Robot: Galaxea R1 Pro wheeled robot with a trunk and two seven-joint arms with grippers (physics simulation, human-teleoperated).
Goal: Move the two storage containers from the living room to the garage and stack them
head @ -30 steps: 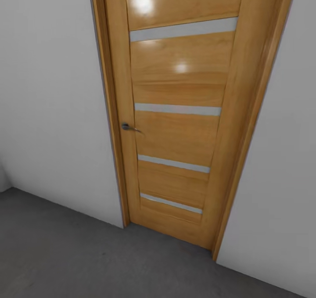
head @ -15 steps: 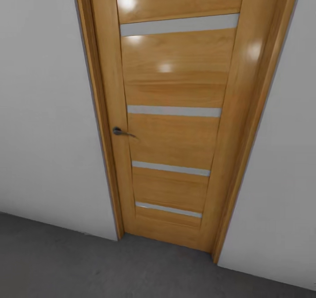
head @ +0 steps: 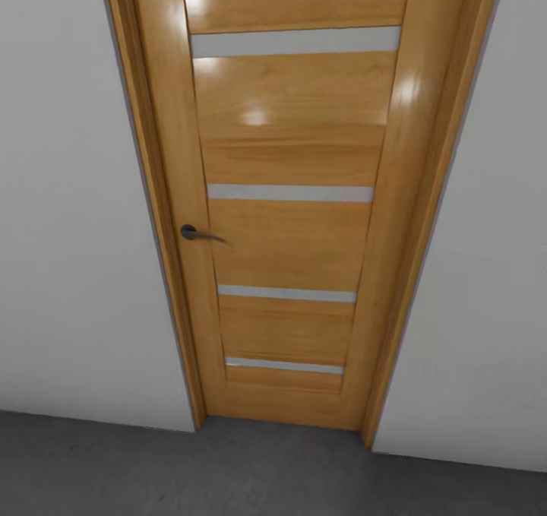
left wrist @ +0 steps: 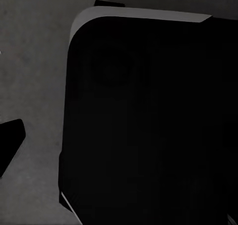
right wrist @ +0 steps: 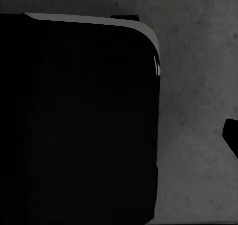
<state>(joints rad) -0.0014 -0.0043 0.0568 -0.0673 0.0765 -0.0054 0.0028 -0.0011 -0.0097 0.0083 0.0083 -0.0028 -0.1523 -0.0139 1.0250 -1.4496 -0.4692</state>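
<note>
Close to the robot, both wrist views look down at the dark grey floor (left wrist: 34,61), which has a matte, slightly spotted surface like concrete. In the left wrist view a big black body with rounded corners (left wrist: 148,125) covers most of the picture, with a thin pale edge along one side; it seems to be a part of the robot, but I cannot tell which part. A small dark tip (left wrist: 9,140) comes in at the border of that view, and I cannot tell if it is a finger of the left pincer, so whether this pincer is released or clenched cannot be told. The right wrist view shows the same kind of black rounded body (right wrist: 74,120) over the grey floor (right wrist: 198,86), and also a small dark tip (right wrist: 232,135) at the border; for the right pincer, too, I cannot tell the state. Further away, in the head view, the grey floor (head: 152,470) reaches a plain white wall (head: 68,235). In this wall stands a closed wooden door (head: 292,242) in a wooden frame (head: 148,220), with four narrow pale strips across it. A dark metal handle (head: 199,234) sits on the left side of the door. The two storage containers are not seen at this moment.
</note>
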